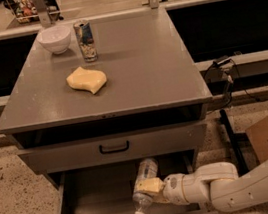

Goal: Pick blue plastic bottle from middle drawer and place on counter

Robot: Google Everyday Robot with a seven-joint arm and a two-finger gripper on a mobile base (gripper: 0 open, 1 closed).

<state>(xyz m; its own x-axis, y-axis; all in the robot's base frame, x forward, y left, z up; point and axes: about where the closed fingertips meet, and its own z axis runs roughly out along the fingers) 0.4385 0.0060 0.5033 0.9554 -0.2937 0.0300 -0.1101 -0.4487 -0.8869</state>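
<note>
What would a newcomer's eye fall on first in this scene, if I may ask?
The white arm extends into the open middle drawer, its gripper at the blue plastic bottle lying there. Next, the counter above, holding a yellow sponge, with a shiny can and white bowl behind it.

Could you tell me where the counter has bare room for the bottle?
On the counter, the right half and front strip are bare. The back-left is crowded: white bowl, can, yellow sponge before them. The gripper is in the middle drawer, closed on the blue plastic bottle.
</note>
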